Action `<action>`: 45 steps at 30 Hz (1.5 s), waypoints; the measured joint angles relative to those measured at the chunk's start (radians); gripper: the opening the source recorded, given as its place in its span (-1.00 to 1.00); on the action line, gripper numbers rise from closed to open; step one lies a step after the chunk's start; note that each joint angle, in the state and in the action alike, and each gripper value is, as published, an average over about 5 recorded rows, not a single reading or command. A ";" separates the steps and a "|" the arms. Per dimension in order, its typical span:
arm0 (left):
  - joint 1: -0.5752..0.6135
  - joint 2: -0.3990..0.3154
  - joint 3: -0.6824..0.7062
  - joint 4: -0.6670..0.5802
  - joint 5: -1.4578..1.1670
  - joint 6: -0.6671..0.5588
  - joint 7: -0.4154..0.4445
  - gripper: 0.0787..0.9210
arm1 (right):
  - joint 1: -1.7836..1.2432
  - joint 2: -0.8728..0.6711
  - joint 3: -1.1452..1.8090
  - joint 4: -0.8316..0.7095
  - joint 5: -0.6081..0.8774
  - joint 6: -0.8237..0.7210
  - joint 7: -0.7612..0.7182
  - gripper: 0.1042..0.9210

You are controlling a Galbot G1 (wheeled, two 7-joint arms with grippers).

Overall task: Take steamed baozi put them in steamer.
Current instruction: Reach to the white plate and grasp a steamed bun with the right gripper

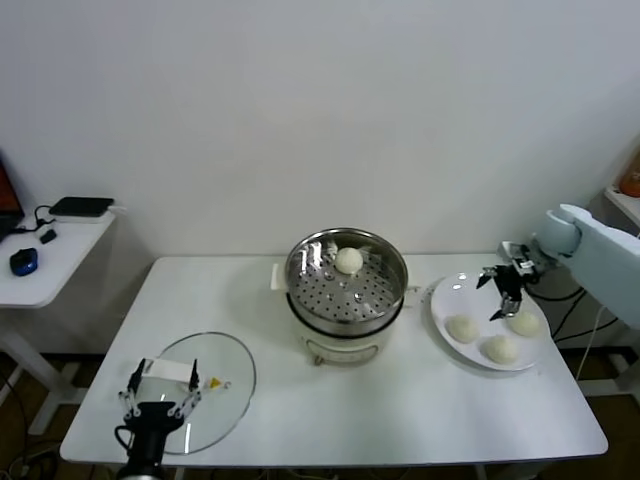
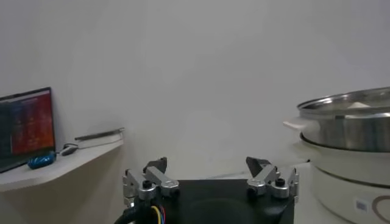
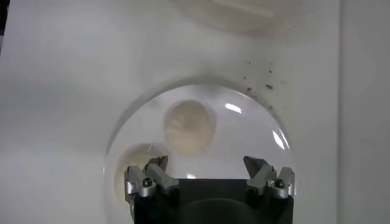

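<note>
Firstly, from the head view, the steamer (image 1: 346, 290) stands near the middle of the white table (image 1: 330, 410), closer to its back edge, and one steamed baozi (image 1: 348, 260) lies at the back of its perforated floor. A white plate (image 1: 447, 300) sits by the right edge of the table with three more buns (image 1: 461, 328) on it. The right gripper (image 1: 502, 294) hangs over this plate with its fingers apart and nothing between them, just beside the bun nearest the right edge. The left gripper (image 1: 160, 392) is parked at the front left corner, above a flat glass lid (image 1: 222, 375), its fingers spread wide. From the left wrist view, the left gripper (image 2: 208, 173) is spread and holds nothing, and the steel rim of the steamer (image 2: 347, 122) shows to the side. A side table (image 2: 61, 161) with a laptop (image 2: 25, 125) stands well apart. From the right wrist view, the right gripper (image 3: 207, 171) is wide apart above the plate (image 3: 256, 122), one bun (image 3: 189, 126) lies ahead of the fingers, and another bun (image 3: 131, 167) is partly hidden behind one finger.
</note>
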 measured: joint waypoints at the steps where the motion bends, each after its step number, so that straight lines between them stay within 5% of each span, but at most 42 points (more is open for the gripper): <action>1: -0.001 0.000 0.000 0.002 0.000 0.000 0.000 0.77 | -0.007 0.009 0.004 -0.009 -0.006 0.002 0.000 0.76; 45: -0.013 0.000 0.002 0.018 0.001 0.004 -0.007 0.77 | -0.133 0.180 0.126 -0.210 -0.163 0.050 -0.021 0.76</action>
